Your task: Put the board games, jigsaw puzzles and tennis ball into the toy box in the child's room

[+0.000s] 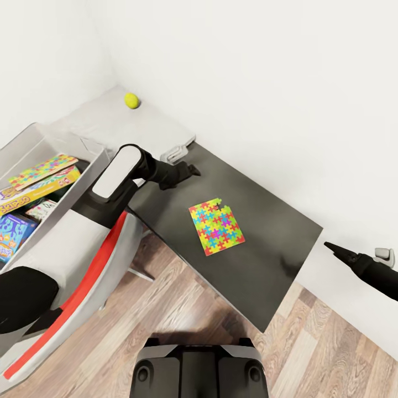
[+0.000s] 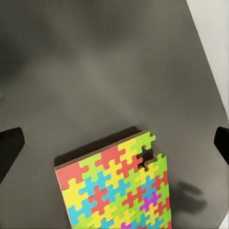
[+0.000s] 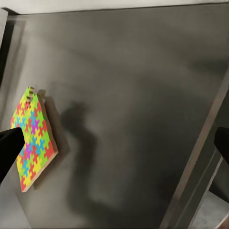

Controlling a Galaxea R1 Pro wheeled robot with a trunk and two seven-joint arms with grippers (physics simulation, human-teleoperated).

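A jigsaw puzzle [image 1: 216,226] is seen flat on the dark counter [image 1: 260,260], just ahead of the left gripper [image 1: 190,170], whose fingers are spread wide and empty. The right gripper [image 1: 331,247] is held well apart, also empty; its opening cannot be told from the head view, though wide-set fingertips [image 3: 9,148] are shown by its wrist view. Farther off, board games [image 1: 33,193] are held in the toy box [image 1: 83,171], and the tennis ball [image 1: 131,100] is by the wall.

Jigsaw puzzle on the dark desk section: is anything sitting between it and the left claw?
Nothing visible does. The jigsaw puzzle lies flat and alone on the dark desk section. The left claw hovers beside it with only bare desk surface between them, jaws open in the left wrist view.
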